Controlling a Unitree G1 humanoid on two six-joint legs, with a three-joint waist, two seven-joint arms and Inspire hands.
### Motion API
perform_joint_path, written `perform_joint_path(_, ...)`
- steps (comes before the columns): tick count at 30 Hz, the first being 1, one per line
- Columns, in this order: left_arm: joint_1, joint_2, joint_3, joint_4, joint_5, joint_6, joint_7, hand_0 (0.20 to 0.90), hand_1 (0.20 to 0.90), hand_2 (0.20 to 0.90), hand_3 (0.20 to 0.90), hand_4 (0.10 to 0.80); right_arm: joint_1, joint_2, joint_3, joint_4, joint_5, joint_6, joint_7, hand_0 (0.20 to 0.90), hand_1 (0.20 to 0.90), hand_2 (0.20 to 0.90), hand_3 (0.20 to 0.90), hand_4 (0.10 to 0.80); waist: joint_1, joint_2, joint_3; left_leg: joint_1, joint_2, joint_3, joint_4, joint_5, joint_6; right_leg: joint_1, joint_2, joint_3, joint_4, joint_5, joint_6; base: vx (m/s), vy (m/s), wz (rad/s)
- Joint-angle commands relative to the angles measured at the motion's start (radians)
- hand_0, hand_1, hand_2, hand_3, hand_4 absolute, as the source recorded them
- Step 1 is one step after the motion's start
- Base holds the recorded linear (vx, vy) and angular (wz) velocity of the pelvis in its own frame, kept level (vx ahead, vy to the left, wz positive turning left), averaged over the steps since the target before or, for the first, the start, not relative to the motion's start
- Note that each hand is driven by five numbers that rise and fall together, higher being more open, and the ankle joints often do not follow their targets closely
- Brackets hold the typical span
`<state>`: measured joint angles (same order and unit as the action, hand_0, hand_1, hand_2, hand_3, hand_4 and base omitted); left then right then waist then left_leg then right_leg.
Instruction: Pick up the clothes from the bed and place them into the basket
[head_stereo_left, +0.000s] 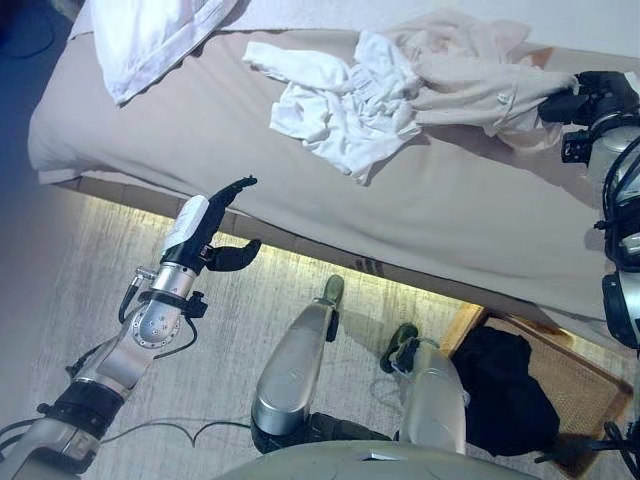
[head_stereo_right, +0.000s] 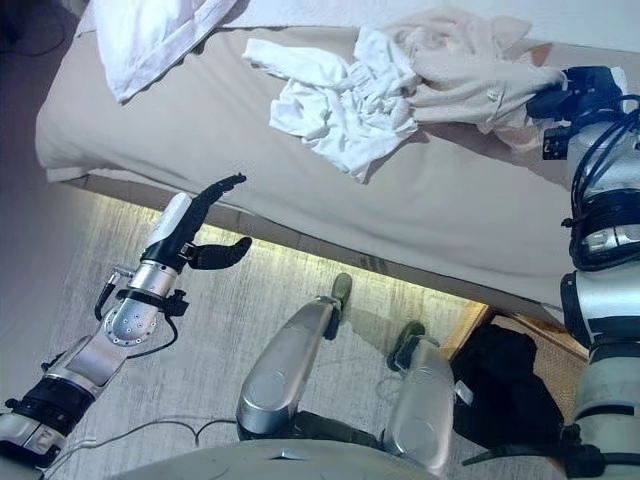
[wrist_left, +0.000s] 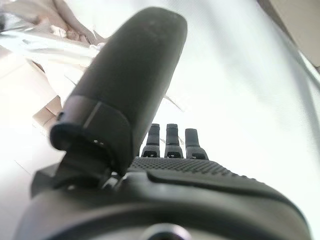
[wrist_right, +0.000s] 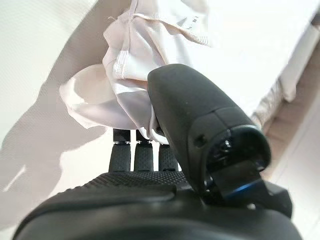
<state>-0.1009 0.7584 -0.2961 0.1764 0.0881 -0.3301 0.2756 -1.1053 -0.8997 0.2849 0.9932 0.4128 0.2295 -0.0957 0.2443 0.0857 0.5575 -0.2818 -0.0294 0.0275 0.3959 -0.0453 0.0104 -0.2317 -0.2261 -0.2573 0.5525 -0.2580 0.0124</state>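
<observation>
The right hand (head_stereo_right: 560, 95) pinches the pale beige crumpled garment (head_stereo_left: 480, 75) between thumb and fingers (wrist_right: 142, 155) on the taupe-sheeted bed (head_stereo_left: 250, 170); beside it lies a white crumpled shirt (head_stereo_left: 340, 105). The left hand (head_stereo_left: 215, 225) hovers, fingers spread.

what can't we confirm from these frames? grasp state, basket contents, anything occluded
- Right hand: thumb lies against the beige garment, with the cloth between it and the fingers in the right wrist view, so the grasp is confirmed.
- Basket: cut off by the edge and the robot's own body in both eye views; only a dark garment shows inside.
- White garment: bunched, type unclear.
- Left hand: open, empty, off the bed.
</observation>
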Motion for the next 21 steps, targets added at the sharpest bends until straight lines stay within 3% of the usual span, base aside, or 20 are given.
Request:
perform_joint_path(1,0.001,-0.009,0.072,-0.007,-0.040,-0.015,0.026,0.900,0.900,0.900,0.900,0.800,0.025,-0.120,-0.020,-0.075,0.034,-0.140,0.017,0.300,0.300,0.300,0.200,0.100,-0.044,-0.082,-0.184,0.059,0.033,-0.014,-0.007,-0.098,-0.025,0.092,0.042,-0.062,-0.151,0.084,-0.017,0.105,0.027,-0.29)
perform_joint_path(12,0.003,-0.049,0.023,0.121,-0.023,0.045,-0.019,0.900,0.900,0.900,0.900,0.800,0.125,-0.262,-0.109,-0.149,0.071,-0.132,0.067,0.300,0.300,0.300,0.200,0.100,-0.172,-0.147,-0.377,0.283,0.077,0.094,-0.263,-0.046,-0.040,0.239,0.086,0.028,-0.410,0.197,0.060,0.061,0.029,-0.22)
perform_joint_path(21,-0.058,-0.046,-0.014,0.229,-0.054,0.021,-0.027,0.900,0.900,0.900,0.900,0.800,0.177,-0.407,-0.189,-0.228,0.119,-0.132,0.051,0.300,0.300,0.300,0.200,0.100,-0.270,-0.164,-0.449,0.373,0.089,0.155,-0.386,-0.030,-0.043,0.256,0.117,0.111,-0.489,0.245,0.092,-0.020,0.032,-0.33)
